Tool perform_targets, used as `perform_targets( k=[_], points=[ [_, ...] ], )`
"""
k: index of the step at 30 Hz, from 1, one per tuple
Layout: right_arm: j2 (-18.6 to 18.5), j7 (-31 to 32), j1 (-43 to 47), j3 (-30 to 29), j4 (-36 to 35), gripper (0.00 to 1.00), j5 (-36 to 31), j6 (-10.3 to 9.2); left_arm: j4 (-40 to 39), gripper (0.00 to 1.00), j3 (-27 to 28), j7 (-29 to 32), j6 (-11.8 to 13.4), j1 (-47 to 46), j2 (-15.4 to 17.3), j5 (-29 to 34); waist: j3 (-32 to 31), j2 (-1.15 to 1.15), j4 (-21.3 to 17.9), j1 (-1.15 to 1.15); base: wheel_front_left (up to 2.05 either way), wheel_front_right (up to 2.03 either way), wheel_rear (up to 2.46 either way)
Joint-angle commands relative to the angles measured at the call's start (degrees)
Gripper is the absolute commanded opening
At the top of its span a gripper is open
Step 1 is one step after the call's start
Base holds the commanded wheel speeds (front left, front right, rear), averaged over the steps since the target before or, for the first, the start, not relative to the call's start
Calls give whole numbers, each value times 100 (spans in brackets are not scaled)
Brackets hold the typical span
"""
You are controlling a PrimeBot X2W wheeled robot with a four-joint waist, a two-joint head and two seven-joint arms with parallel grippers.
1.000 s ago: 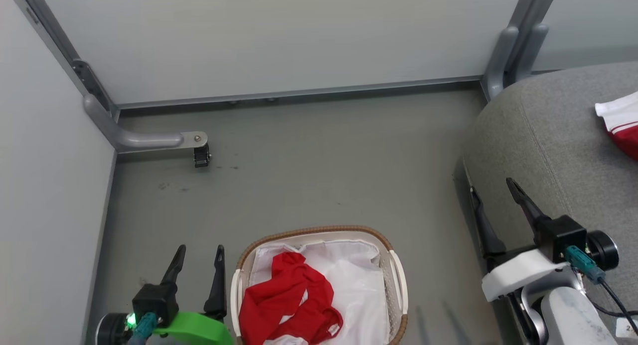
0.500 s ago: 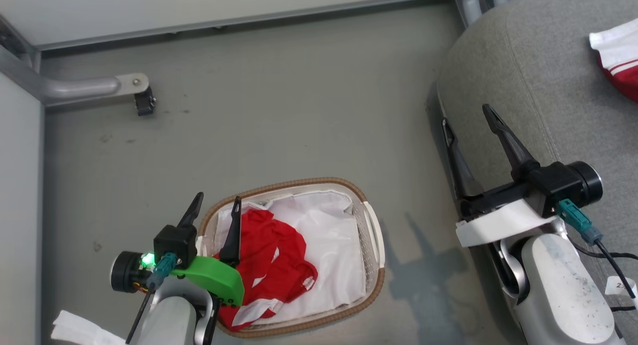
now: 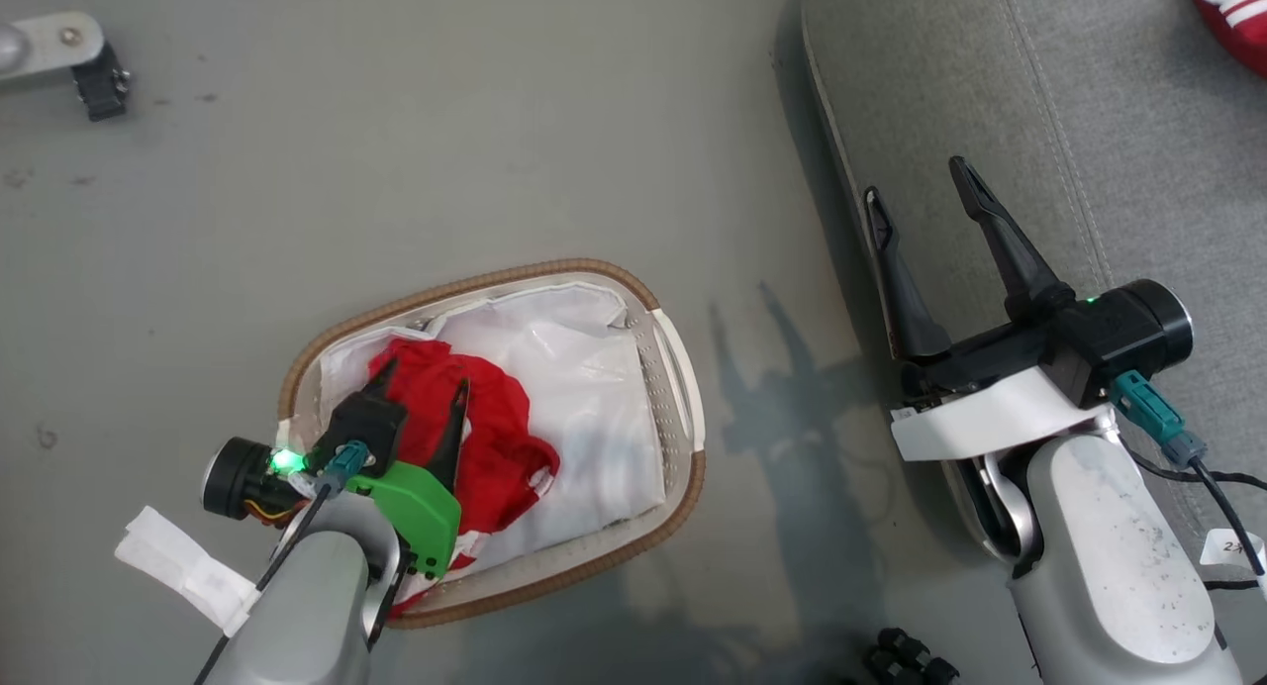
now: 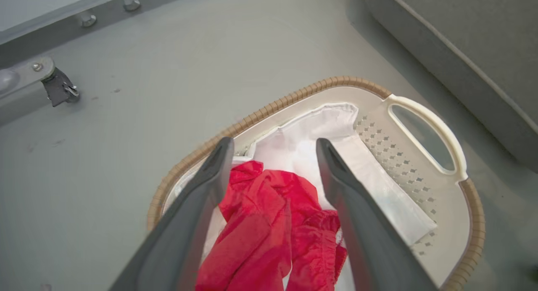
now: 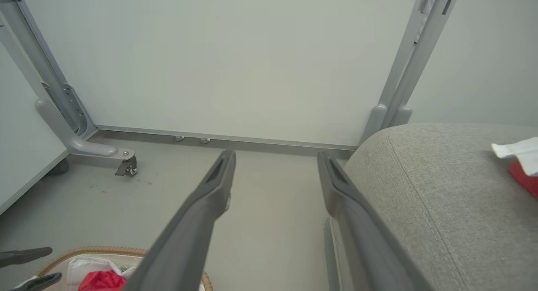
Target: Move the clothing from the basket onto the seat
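Observation:
A crumpled red garment (image 3: 495, 438) (image 4: 269, 236) lies on the white liner in the left part of the oval basket (image 3: 668, 363) (image 4: 420, 127), which stands on the grey floor. My left gripper (image 3: 421, 383) (image 4: 273, 146) is open just above this garment, one finger on each side of its upper part, nothing held. My right gripper (image 3: 916, 180) (image 5: 275, 156) hangs open and empty over the left edge of the grey sofa (image 3: 1089, 101) (image 5: 454, 198). A red garment with white trim (image 3: 1232, 12) (image 5: 521, 165) lies on the sofa's far right.
A metal frame leg with a black caster (image 3: 94, 66) (image 5: 126, 165) stands on the floor at the far left. Pale panel walls (image 5: 235, 59) close the space behind. Small black objects (image 3: 906, 655) lie on the floor near my right arm.
The head camera has tilted down and the scene has shifted. My left gripper has gone from beside the basket to over the red garment inside it. The right gripper stays open.

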Motion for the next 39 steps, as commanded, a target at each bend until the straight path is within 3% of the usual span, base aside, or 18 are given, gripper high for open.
perform_targets(
  k=[1,10,18,32,39],
  points=[
    [8,-26,-101,14,-40,100,42,-8,155,100,-81,-2,-7,-193,114,82,462,0,-317,-1,0,0,0],
    [8,-26,-84,61,-45,100,321,-8,1605,100,-665,103,12,-1024,301,463,881,0,-433,-1,0,0,0],
    [7,-26,-98,162,-91,100,425,-8,2578,100,-907,947,285,-1663,315,693,1090,0,-508,-1,0,0,0],
    [5,-26,-224,234,-180,100,635,-8,2870,100,-1290,1675,244,-2096,346,859,1479,0,-615,-1,0,0,0],
    [5,-26,-289,253,-206,100,701,-8,2895,100,-1356,1572,288,-2144,396,792,1601,0,-689,-1,0,0,0]
  ],
)
